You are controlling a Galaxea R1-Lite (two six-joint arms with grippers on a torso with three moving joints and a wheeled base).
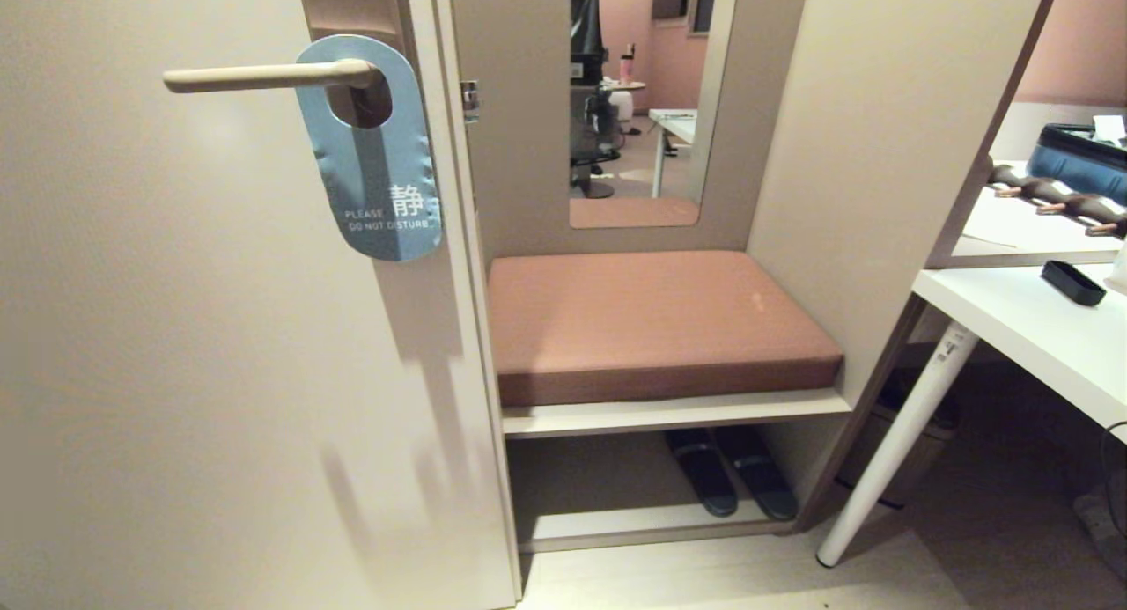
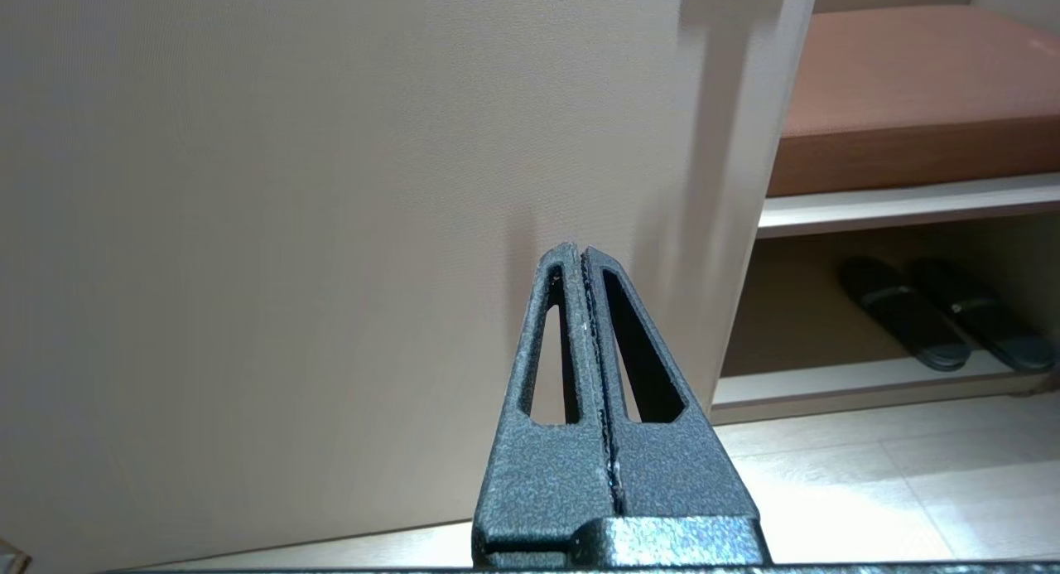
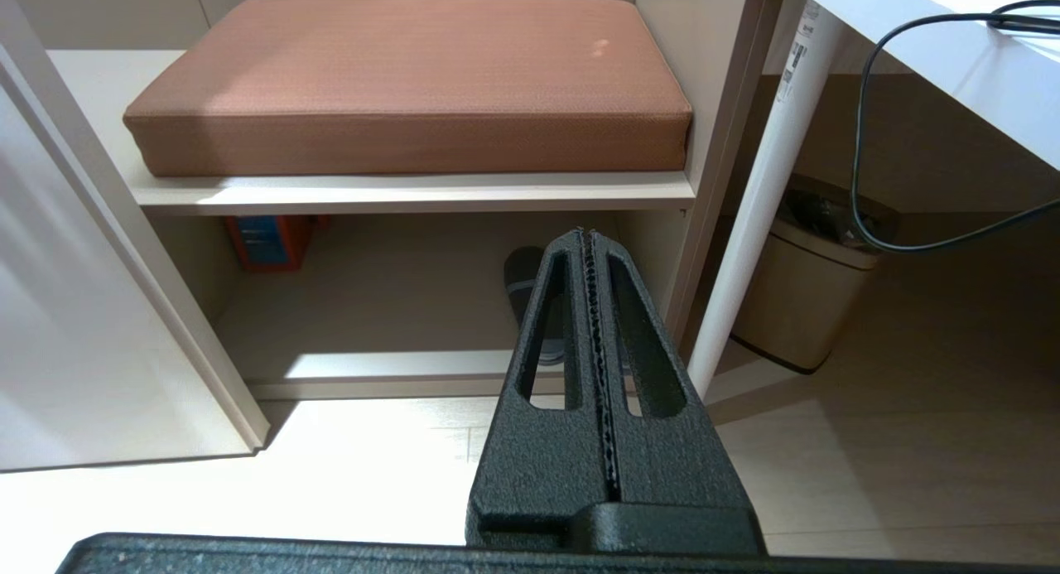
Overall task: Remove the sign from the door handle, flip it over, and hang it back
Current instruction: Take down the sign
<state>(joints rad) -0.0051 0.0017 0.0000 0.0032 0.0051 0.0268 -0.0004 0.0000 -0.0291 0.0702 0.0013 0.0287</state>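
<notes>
The blue-grey sign (image 1: 374, 165) hangs from the cream door handle (image 1: 264, 77) at the upper left of the head view, its "PLEASE DO NOT DISTURB" face outward. The lever passes through the sign's round hole, in front of a brown backplate (image 1: 352, 3). Neither arm shows in the head view. My left gripper (image 2: 580, 251) is shut and empty, held low before the plain door panel (image 2: 290, 185). My right gripper (image 3: 586, 233) is shut and empty too, low before the bench shelf. The sign and handle show in neither wrist view.
Right of the door stands a niche with a brown cushion (image 1: 651, 324) on a shelf, dark slippers (image 1: 731, 482) underneath and a mirror (image 1: 647, 91) behind. A white desk (image 1: 1030, 328) with a slanted leg (image 1: 898, 443) stands at the right, a bin (image 3: 807, 288) under it.
</notes>
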